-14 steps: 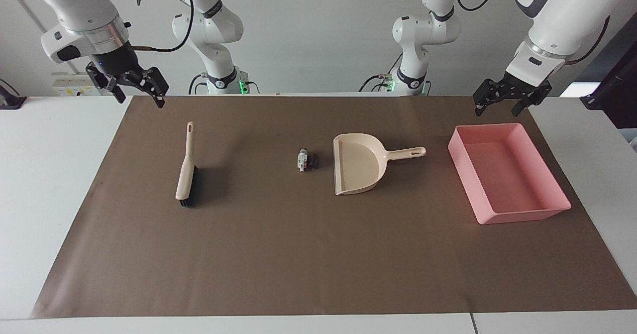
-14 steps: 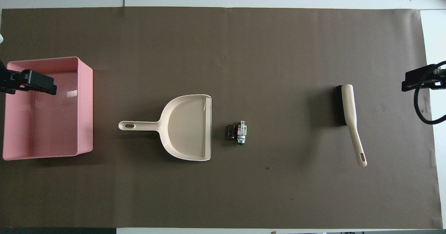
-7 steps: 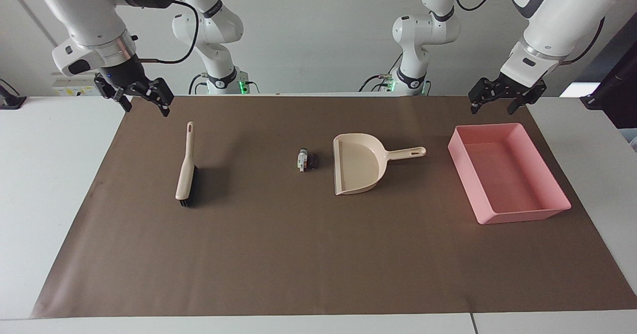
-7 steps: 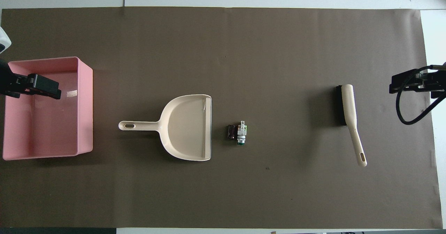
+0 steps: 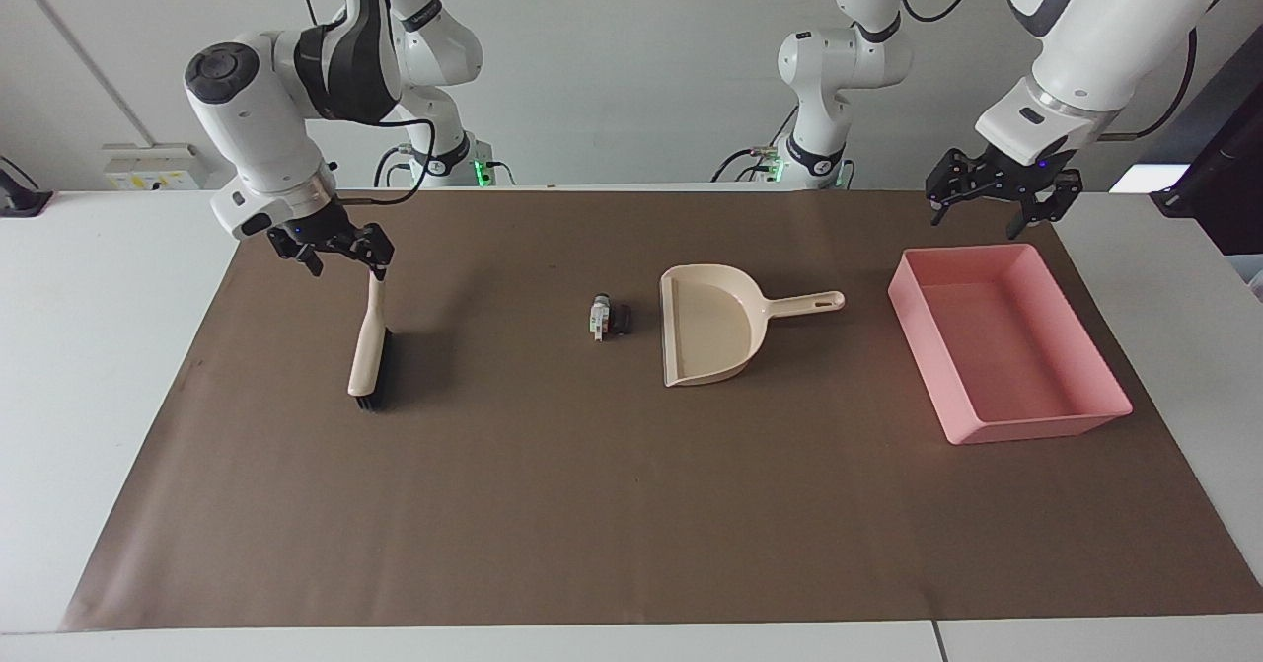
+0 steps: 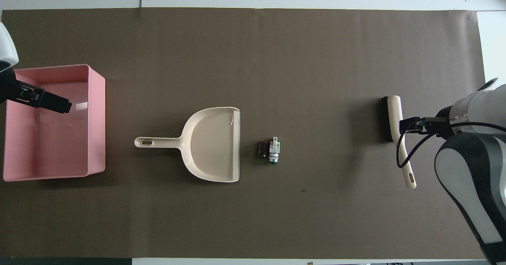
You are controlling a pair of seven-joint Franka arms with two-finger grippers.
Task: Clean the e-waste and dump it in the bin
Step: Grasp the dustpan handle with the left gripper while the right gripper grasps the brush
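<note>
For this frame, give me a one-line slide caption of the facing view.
Right gripper over the brush handle, left gripper above the bin; e-waste lies beside the dustpan.

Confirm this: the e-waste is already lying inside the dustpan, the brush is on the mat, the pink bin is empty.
Not quite. The e-waste lies on the mat just outside the dustpan's open edge, as the overhead view shows. The brush is on the mat and the pink bin is empty.

The right gripper (image 5: 340, 251) has swung down over the brush (image 5: 370, 341) handle, while the left gripper (image 5: 995, 196) shifted slightly above the bin (image 5: 1105, 386).
</note>
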